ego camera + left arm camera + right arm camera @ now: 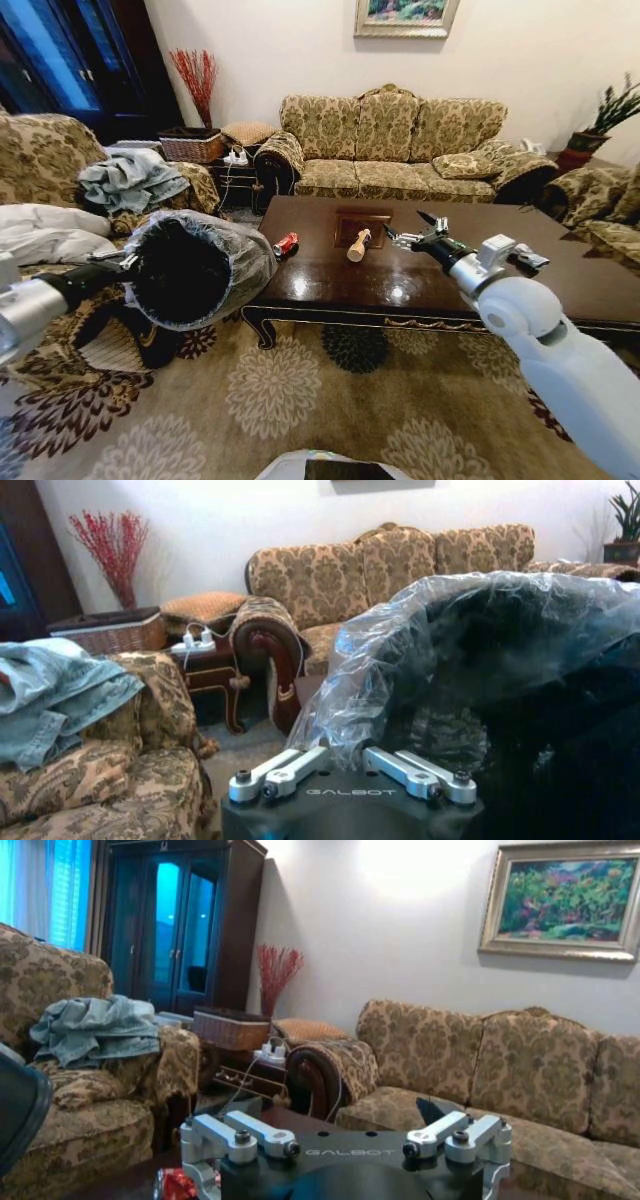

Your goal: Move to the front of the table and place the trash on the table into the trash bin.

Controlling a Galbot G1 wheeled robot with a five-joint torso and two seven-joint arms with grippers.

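**Q:** Where is the bin, and which way does it point?

**A:** My left pincer (pixel 128 264) is clamped on the rim of the trash bin (pixel 200 268); I hold it off the floor, beside the left end of the worktop (pixel 420 285); it is tipped on its side, its long axis near level, its dark mouth turned toward my head camera; the grey plastic liner (pixel 400 652) is bunched over the rim.

**Q:** And the trash?

**A:** A red can (pixel 286 243) lies on its side near the worktop's left front part, its long axis slanting from front-left to back-right; a tan bottle (pixel 358 245) lies just right of it, at the front edge of the square inlaid panel, its long axis running front to back, a little slanted; a silver-white wrapper (pixel 530 258) lies farther right, partly behind my right arm.

**Q:** Your right pincer?

**A:** My right pincer (pixel 408 232) reaches out above the worktop, right of the bottle; its fingers are spread apart, holding nothing; a sofa (pixel 400 140) stands behind the worktop.
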